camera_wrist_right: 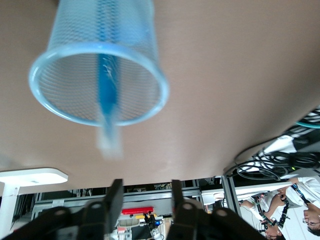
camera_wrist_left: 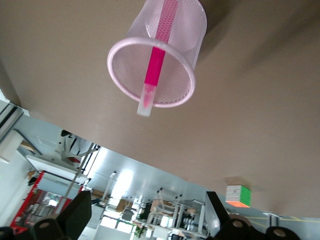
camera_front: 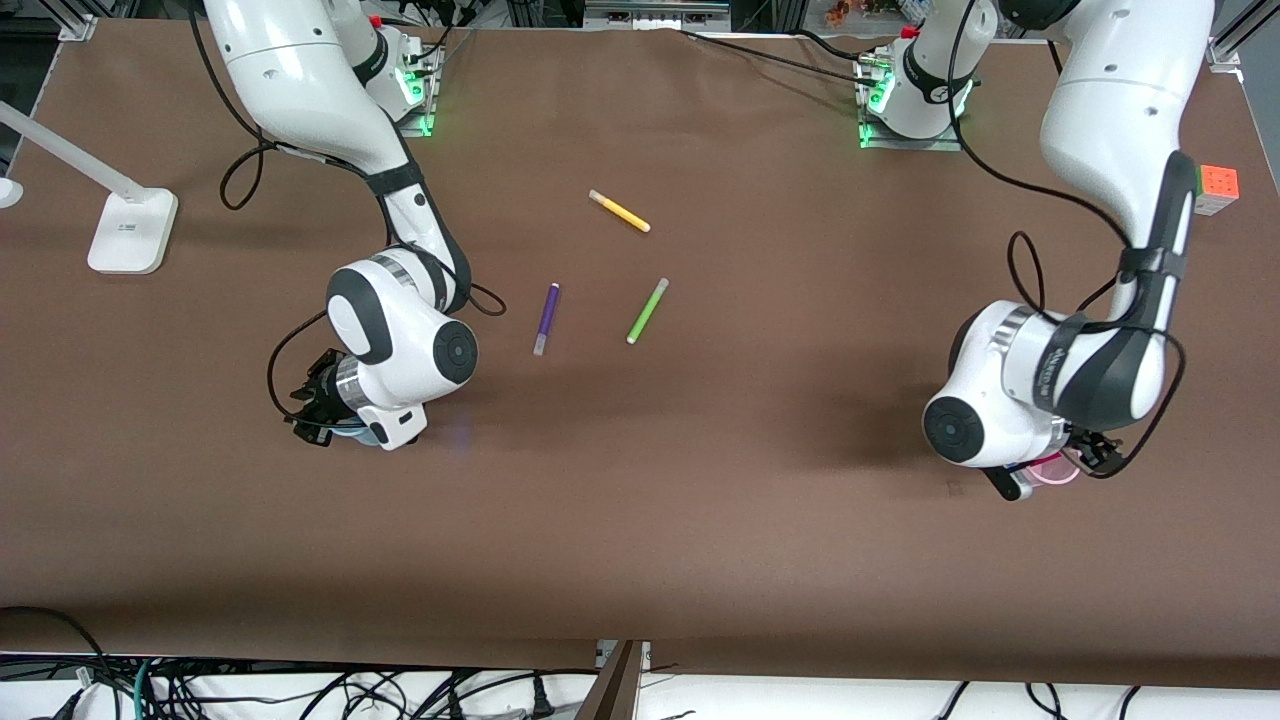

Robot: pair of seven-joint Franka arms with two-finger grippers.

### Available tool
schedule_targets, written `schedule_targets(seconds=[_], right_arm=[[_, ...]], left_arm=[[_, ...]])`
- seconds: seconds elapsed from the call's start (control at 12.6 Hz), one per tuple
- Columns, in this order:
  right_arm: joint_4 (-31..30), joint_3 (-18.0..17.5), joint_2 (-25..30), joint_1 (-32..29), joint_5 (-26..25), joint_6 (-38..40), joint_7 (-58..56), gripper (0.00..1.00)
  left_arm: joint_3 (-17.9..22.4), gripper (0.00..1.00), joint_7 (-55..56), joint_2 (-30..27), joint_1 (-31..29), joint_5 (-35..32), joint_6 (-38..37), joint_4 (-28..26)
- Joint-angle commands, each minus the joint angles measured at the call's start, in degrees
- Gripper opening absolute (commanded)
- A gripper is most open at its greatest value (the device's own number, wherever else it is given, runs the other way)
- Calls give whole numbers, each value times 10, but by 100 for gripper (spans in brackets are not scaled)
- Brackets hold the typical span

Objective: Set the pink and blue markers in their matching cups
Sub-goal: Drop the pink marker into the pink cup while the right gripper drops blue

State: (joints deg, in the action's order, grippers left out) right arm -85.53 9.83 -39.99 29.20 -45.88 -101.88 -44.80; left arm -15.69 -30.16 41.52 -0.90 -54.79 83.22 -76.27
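Note:
The pale pink cup (camera_wrist_left: 176, 47) stands on the brown table with the pink marker (camera_wrist_left: 156, 62) in it, the marker's pale cap sticking out over the rim. My left gripper (camera_wrist_left: 147, 215) is open and empty, drawn back from the cup. In the front view it (camera_front: 1095, 450) is beside the pink cup (camera_front: 1058, 468). The pale blue cup (camera_wrist_right: 70, 60) holds the blue marker (camera_wrist_right: 107, 95), cap over the rim. My right gripper (camera_wrist_right: 145, 197) is partly open and empty, apart from that cup. In the front view it (camera_front: 312, 405) is beside the blue cup (camera_front: 352, 433).
A purple pen (camera_front: 546, 318), a green pen (camera_front: 647, 311) and a yellow pen (camera_front: 619, 211) lie mid-table. A colour cube (camera_front: 1217, 188) sits at the left arm's end and also shows in the left wrist view (camera_wrist_left: 237, 195). A white lamp base (camera_front: 131, 231) stands at the right arm's end.

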Motion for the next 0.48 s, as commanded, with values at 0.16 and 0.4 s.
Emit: schedule_targets(seconds=[0.16,0.4], right_arm=[[77,21,21,-5,133,19,8,100],[117,78,50,-8,304,19,76,100]], left_arm=[[1,100,-1,-68,1,147,-88,93],[1,100,36,-103,-2,256,-106,160]])
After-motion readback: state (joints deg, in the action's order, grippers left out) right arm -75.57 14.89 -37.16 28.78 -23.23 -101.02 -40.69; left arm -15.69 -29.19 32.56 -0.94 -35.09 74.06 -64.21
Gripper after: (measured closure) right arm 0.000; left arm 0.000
